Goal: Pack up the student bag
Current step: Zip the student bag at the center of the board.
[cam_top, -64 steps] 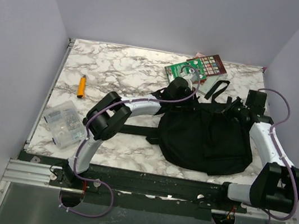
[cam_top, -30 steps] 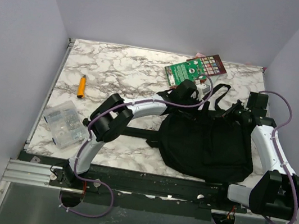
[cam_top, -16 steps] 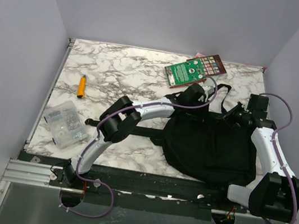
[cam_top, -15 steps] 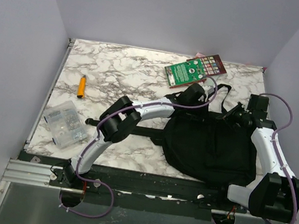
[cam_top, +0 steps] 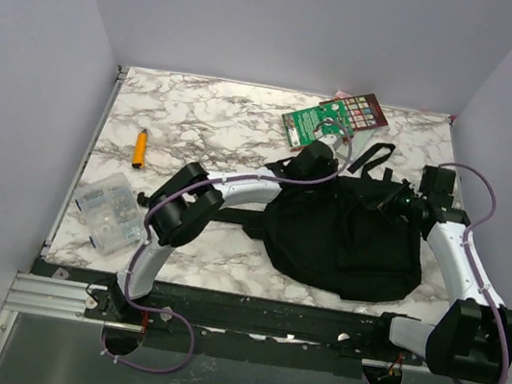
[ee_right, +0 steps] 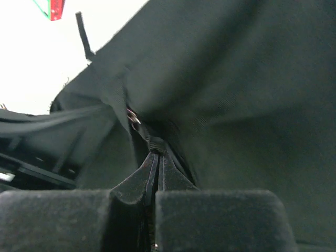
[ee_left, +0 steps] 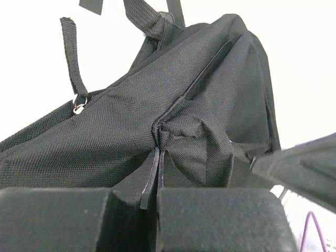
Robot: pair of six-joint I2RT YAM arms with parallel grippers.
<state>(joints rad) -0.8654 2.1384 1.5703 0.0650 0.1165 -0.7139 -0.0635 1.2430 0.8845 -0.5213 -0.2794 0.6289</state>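
Observation:
The student bag (cam_top: 350,244), a large black fabric backpack, lies on the right half of the marble table (cam_top: 209,116). My left gripper (cam_top: 329,176) sits at the bag's upper left edge. In the left wrist view it (ee_left: 157,156) is shut, pinching a fold of the bag's fabric (ee_left: 189,131) beside a zipper line. My right gripper (cam_top: 394,202) is at the bag's upper right. In the right wrist view it (ee_right: 156,157) is shut on a zipper pull (ee_right: 153,142) of the bag.
A green-covered book (cam_top: 320,124) and a dark red card (cam_top: 364,111) lie behind the bag. An orange marker (cam_top: 139,146) and a clear plastic box (cam_top: 111,214) lie at the left. A bag strap (cam_top: 370,158) trails toward the book, and another (cam_top: 232,218) runs left.
My left gripper has closed on the bag's fabric and drawn back to the left. The bag has shifted a little left with it. My right gripper stayed shut and followed.

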